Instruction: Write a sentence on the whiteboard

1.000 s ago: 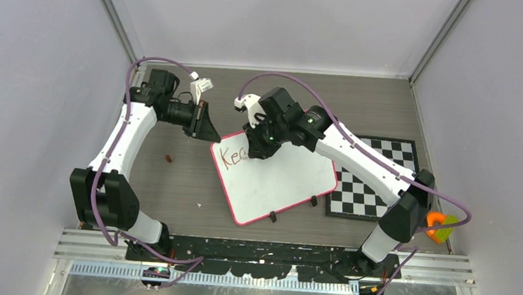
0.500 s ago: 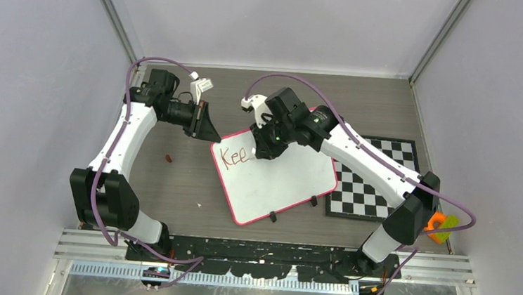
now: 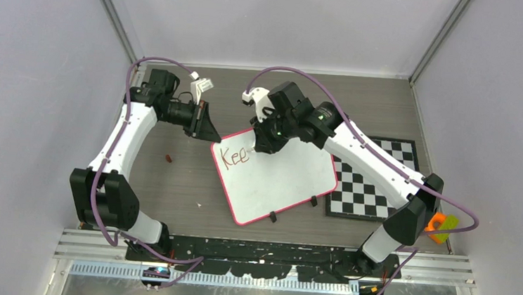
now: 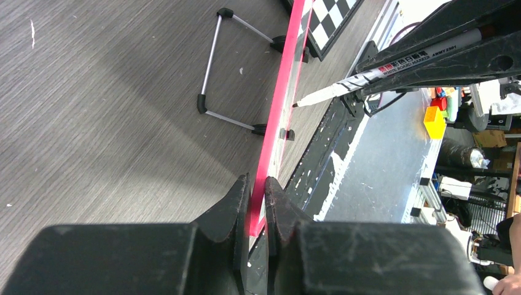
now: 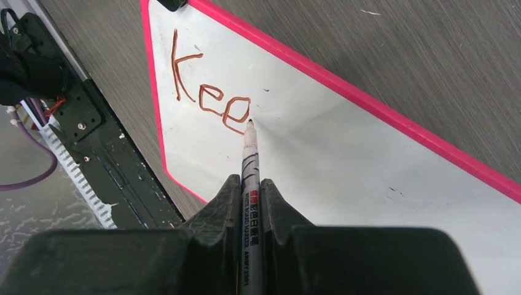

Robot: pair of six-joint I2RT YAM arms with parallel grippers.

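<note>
The white rectangular whiteboard (image 3: 280,184) with its pink-red rim sits mid-worktop (image 3: 171,183) on grey wood grain. The left hand (image 4: 258,184) pinches its far-left corner. The right hand (image 5: 249,184) grips a white marker pen (image 5: 250,157), its tip on the board beside the brownish-red sentence (image 5: 209,92) (reading only "Kee").

The whiteboard (image 3: 284,184) is white with a bright pink-red rim and black feet; the sentence (image 5: 212,95) on it is brownish-red. The marker (image 5: 250,175) — white barrel, black print and stripes, dark tip. The checkered board (image 3: 371,191) is black-and-white squares; the surface (image 3: 171,183) is grey-brown with a wood grain.
</note>
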